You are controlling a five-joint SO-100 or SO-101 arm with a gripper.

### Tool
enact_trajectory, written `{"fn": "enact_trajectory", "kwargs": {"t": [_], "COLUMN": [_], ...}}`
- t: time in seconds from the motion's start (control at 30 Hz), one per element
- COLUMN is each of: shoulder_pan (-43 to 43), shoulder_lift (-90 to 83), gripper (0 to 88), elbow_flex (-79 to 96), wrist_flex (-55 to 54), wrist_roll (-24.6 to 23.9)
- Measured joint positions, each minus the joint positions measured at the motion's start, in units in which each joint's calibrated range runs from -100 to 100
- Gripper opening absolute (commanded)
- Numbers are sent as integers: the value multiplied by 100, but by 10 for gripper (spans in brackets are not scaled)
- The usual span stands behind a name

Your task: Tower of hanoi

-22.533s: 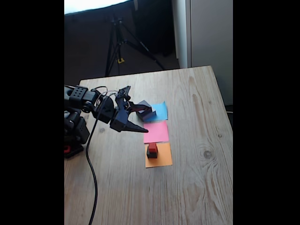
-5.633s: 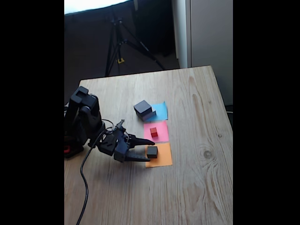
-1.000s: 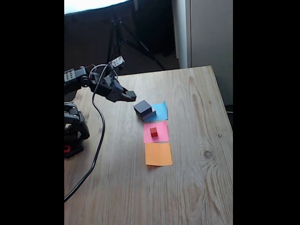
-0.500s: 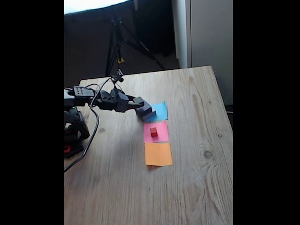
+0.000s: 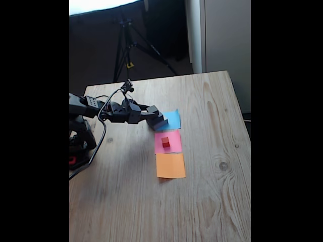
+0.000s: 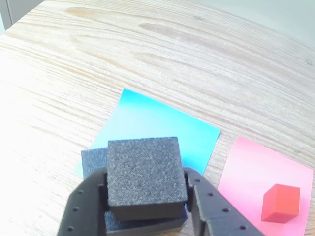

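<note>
Pale wooden table (image 5: 212,201) with wavy grain fills the fixed view, sunlit, with a dark floor and a tripod (image 5: 128,43) beyond its far edge. Nearest the camera in that view lies an orange paper square (image 5: 170,166), bare on top. Just behind it sits a pink paper square (image 5: 172,146), and the tiny red cube (image 5: 165,142) rests on it; the wrist view shows the same red cube (image 6: 280,203) standing on the pink sheet (image 6: 251,167), apart from the gripper. Farther back lies a blue paper square (image 5: 173,118). At its left edge in the fixed view the gripper (image 5: 153,115) reaches in from the left, the arm's base (image 5: 81,143) standing at the table's left side with a black cable (image 5: 98,146) trailing down. In the wrist view the gripper (image 6: 144,196) has its two dark fingers (image 6: 84,206) pressed against either side of a black block (image 6: 142,169), jaws closed on it. Beneath that block a flat grey block (image 6: 93,160) lies lowest, partly on the blue sheet (image 6: 162,128). Whether the gripped block is lifted clear of the piece below cannot be told.
</note>
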Motion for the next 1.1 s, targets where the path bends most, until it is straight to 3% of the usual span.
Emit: {"fn": "enact_trajectory", "kwargs": {"t": [0.93,1.1], "shoulder_pan": [-83,-124], "shoulder_lift": [496,581], "gripper": [35,71], "elbow_flex": [165,165], "wrist_flex": [-624,-729], "wrist_roll": [17,17]}}
